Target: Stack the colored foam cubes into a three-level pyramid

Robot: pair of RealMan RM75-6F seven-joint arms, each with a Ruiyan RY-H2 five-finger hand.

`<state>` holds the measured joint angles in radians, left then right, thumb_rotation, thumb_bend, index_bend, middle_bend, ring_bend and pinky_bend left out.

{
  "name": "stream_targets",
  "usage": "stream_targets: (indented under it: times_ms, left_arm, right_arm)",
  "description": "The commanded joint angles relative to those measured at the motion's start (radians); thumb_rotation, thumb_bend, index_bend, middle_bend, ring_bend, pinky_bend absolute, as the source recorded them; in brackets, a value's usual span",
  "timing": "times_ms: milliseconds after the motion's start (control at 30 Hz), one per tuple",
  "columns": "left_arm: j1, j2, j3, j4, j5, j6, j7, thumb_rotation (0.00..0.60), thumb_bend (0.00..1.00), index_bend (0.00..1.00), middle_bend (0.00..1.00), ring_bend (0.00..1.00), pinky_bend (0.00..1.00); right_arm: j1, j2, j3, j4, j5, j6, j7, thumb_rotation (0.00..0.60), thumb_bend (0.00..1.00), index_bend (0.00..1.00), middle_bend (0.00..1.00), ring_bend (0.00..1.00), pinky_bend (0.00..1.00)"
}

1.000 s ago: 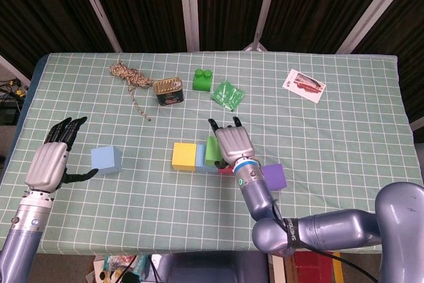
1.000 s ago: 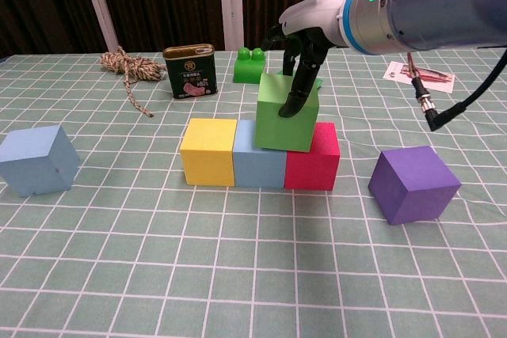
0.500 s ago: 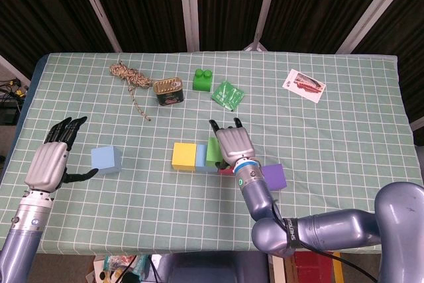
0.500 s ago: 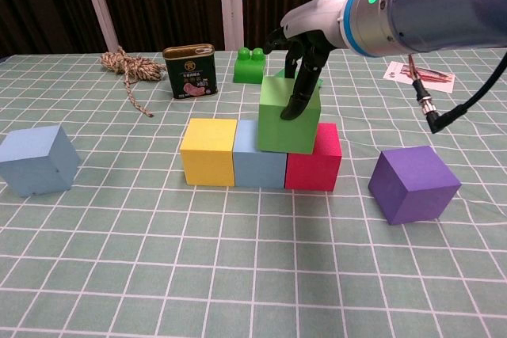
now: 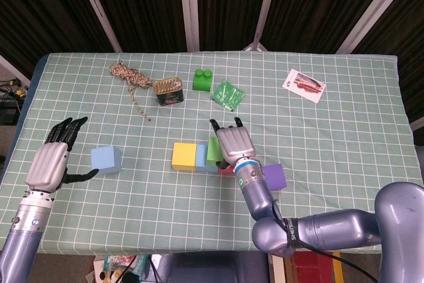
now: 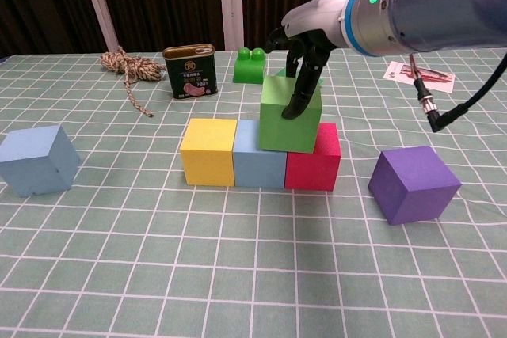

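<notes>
Since a second ago the green cube (image 6: 290, 114) has slid a little to the right on the second level and sits squarer; it rests across the seam between the middle blue cube (image 6: 259, 157) and the red cube (image 6: 313, 158), with the yellow cube (image 6: 207, 151) closing the row on the left. My right robot hand (image 6: 301, 57) has stayed on it: from the chest view I see dark fingers (image 6: 303, 93) draped down the green cube's front face and others behind its top edge, so I judge the hand is clamped on the cube and not yet released. In the head view the same hand covers most of the red cube, so I cannot check the alignment from above. Nothing else has moved. The left robot hand (image 5: 53, 160) hovers over the bench (image 5: 344, 144) with fingers spread and holding nothing, just left of the loose light-blue cube (image 5: 106, 159). The purple cube (image 6: 413, 184) lies on the bench to the right of the row, apart from it. So the base of three is laid and the first second-level cube is nearly seated; I judge I need to let go cleanly without dragging it, then bring one of the loose cubes over yellow and blue. Behind the row stand the tin can (image 6: 190, 71), the rope (image 6: 125, 65), the green toy brick (image 6: 251, 66) and a printed card (image 5: 304, 85).
</notes>
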<state>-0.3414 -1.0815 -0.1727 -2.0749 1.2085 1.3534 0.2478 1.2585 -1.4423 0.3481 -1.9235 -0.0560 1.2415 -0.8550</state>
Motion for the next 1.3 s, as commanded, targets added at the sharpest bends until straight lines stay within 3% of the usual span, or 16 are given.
stream_targets:
  times_ms: [33, 400, 767, 1133, 1300]
  left_arm:
    - [0.0, 0.0, -0.001, 0.0, 0.0, 0.0, 0.0, 0.6, 0.06, 0.04, 0.09, 0.01, 0.05]
    - [-0.001, 0.0, -0.001, 0.001, -0.003, -0.002, -0.001, 0.6, 0.06, 0.04, 0.09, 0.01, 0.05]
    - [-0.001, 0.001, 0.0, -0.001, -0.002, 0.0, 0.0, 0.6, 0.06, 0.04, 0.09, 0.01, 0.04]
    - [-0.001, 0.003, -0.001, -0.004, -0.003, 0.001, 0.002, 0.6, 0.06, 0.05, 0.09, 0.01, 0.03]
    - [-0.001, 0.003, 0.0, -0.004, -0.004, 0.0, 0.002, 0.6, 0.06, 0.04, 0.09, 0.01, 0.03]
  right_arm:
    - [0.0, -0.001, -0.002, 0.002, -0.003, -0.001, -0.001, 0.6, 0.25, 0.05, 0.5, 0.31, 0.0]
    - [-0.001, -0.003, -0.007, 0.001, -0.007, -0.006, -0.004, 0.6, 0.25, 0.05, 0.49, 0.3, 0.0]
    - [-0.005, -0.002, -0.013, -0.001, -0.023, -0.011, -0.003, 0.6, 0.25, 0.0, 0.32, 0.24, 0.0]
    - [-0.009, -0.003, -0.016, -0.003, -0.027, -0.013, 0.002, 0.6, 0.25, 0.0, 0.21, 0.2, 0.0]
    - [-0.007, 0.001, -0.018, -0.013, -0.016, -0.019, -0.005, 0.6, 0.25, 0.0, 0.12, 0.12, 0.0]
